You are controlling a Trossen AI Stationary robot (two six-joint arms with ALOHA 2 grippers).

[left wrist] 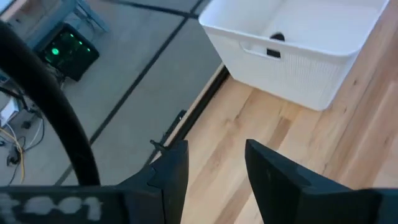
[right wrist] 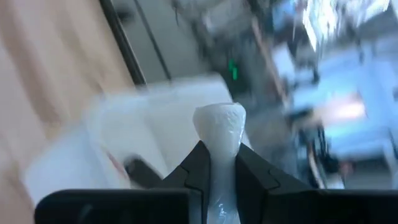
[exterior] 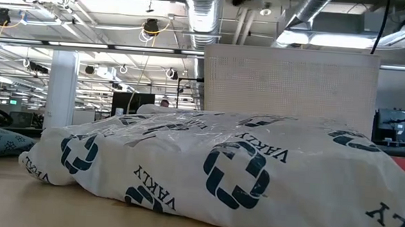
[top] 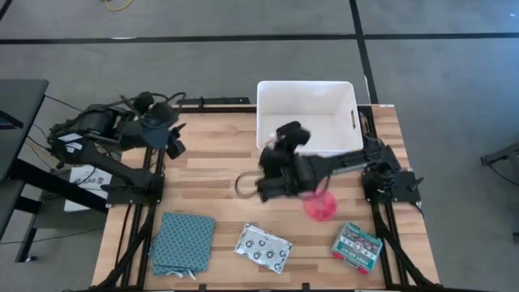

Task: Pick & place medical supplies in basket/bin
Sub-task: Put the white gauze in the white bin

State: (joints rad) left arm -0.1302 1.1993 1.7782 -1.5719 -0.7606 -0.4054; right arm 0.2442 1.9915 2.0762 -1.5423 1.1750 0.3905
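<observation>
The right pincer [right wrist: 219, 163] is clamped on a white stick [right wrist: 219, 134], a slim plastic-wrapped piece whose rounded end pokes out past the fingertips, its long axis running straight along the fingers. In the high view the right pincer hangs over the middle of the wooden surface [top: 211, 170], just in front of the white tub [top: 306, 91], which lies directly beyond it toward the far edge. The coming move likely turns on this: the tub's near wall stands between the stick and the open inside, so the stick must clear that rim before release (the inside looks roomy, with only a small dark item [left wrist: 277, 37] at the bottom). The left pincer [left wrist: 216, 165] waits near the far left corner, fingers parted and empty. Still on the surface are the pink spiky ball [top: 319, 204], silvery dotted packet [top: 263, 247] and green-and-red box [top: 357, 246].
</observation>
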